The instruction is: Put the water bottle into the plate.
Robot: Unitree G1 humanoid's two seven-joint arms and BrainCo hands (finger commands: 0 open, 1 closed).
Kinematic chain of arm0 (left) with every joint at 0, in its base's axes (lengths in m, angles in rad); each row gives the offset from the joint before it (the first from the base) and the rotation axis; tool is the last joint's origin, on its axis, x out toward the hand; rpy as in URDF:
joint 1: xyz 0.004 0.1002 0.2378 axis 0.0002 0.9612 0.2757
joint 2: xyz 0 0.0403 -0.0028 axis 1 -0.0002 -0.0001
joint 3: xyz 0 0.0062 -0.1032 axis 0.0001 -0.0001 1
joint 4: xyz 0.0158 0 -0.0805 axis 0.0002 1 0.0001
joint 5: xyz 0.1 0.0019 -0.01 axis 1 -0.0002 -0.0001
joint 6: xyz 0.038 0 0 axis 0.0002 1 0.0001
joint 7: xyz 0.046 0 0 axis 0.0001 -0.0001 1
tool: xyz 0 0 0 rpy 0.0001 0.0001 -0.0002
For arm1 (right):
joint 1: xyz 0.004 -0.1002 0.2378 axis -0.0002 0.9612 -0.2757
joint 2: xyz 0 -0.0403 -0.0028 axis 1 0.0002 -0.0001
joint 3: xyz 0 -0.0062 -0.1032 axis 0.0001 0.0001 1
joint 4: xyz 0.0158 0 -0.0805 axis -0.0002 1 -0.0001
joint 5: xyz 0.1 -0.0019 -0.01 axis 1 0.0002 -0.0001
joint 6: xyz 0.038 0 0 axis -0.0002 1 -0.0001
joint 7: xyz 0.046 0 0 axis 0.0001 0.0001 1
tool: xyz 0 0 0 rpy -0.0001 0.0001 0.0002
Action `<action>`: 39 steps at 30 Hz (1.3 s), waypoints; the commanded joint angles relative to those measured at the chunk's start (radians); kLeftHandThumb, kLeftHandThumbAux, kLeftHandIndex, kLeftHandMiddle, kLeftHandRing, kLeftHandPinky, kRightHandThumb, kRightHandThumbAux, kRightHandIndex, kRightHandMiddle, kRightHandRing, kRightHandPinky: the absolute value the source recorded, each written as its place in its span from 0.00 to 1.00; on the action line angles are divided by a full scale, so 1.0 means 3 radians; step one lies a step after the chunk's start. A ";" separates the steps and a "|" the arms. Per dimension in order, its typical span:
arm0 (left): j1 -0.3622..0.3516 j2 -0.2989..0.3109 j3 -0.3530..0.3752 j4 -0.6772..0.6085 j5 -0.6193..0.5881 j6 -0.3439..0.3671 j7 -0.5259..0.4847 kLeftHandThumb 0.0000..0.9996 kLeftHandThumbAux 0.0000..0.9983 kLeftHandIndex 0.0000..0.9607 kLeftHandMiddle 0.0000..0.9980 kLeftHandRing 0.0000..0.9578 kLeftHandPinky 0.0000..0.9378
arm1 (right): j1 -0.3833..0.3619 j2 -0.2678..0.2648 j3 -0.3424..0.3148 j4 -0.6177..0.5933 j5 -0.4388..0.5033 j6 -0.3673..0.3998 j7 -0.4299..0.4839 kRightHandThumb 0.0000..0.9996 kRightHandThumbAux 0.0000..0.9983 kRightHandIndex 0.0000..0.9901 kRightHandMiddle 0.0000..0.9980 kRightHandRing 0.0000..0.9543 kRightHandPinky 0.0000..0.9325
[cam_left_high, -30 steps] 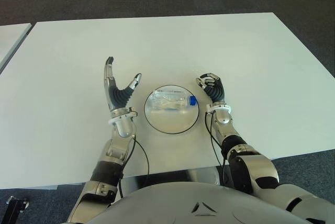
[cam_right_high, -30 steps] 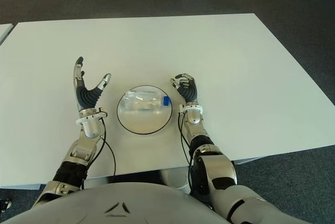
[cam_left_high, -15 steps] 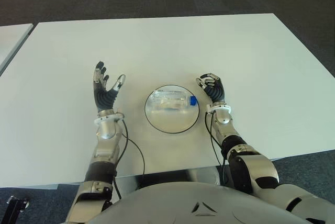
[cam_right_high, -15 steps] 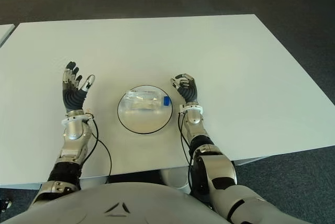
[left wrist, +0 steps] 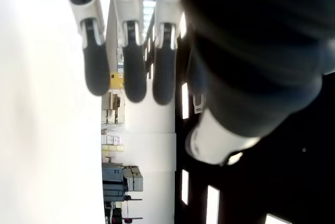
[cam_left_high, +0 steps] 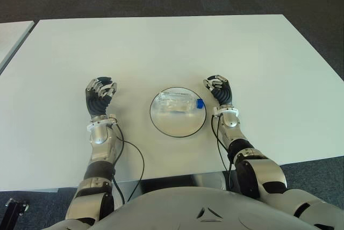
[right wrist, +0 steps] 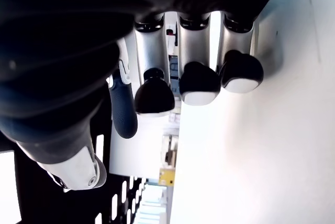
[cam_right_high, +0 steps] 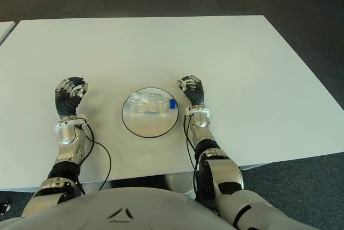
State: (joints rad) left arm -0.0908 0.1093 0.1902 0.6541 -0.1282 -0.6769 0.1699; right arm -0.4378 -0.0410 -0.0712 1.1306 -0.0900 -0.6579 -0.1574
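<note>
A big white table holds a round plate with a dark rim, and the clear water bottle lies on its side inside the plate (its blue cap points toward the robot's right). The left hand shows well to the left of the plate with its fingers curled in and nothing in them. The right hand shows just beside the plate on the right, also curled up and holding nothing.
</note>
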 commanded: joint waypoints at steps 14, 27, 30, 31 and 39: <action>-0.0295 0.0264 -0.0093 0.0864 0.0298 -0.0093 -0.0493 0.70 0.72 0.45 0.68 0.70 0.71 | 0.0168 0.0030 -0.0004 0.0115 0.0025 0.0151 0.0034 0.74 0.71 0.44 0.88 0.92 0.94; -0.0420 0.0174 0.0023 0.1113 -0.0027 0.0025 -0.1012 0.70 0.72 0.45 0.70 0.72 0.72 | 0.0166 0.0021 0.0004 0.0122 0.0021 0.0166 0.0043 0.74 0.71 0.44 0.88 0.92 0.94; -0.0431 0.0167 -0.0004 0.1155 0.0026 0.0104 -0.0956 0.70 0.72 0.45 0.70 0.72 0.72 | 0.0164 0.0022 0.0006 0.0126 0.0019 0.0164 0.0041 0.74 0.71 0.44 0.88 0.92 0.95; -0.0434 0.0163 -0.0007 0.1159 0.0035 0.0127 -0.0939 0.70 0.72 0.45 0.70 0.72 0.71 | 0.0164 0.0022 0.0007 0.0126 0.0019 0.0163 0.0040 0.74 0.71 0.44 0.88 0.92 0.95; -0.0402 0.0074 -0.0061 0.1122 0.0111 0.0180 -0.0814 0.71 0.72 0.45 0.68 0.70 0.68 | 0.0163 0.0036 0.0002 0.0118 0.0024 0.0161 0.0015 0.74 0.71 0.44 0.88 0.92 0.94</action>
State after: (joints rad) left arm -0.2347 0.1581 0.1816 0.9624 -0.1136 -0.6662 -0.0862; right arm -0.4374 -0.0412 -0.0674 1.1308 -0.0896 -0.6580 -0.1508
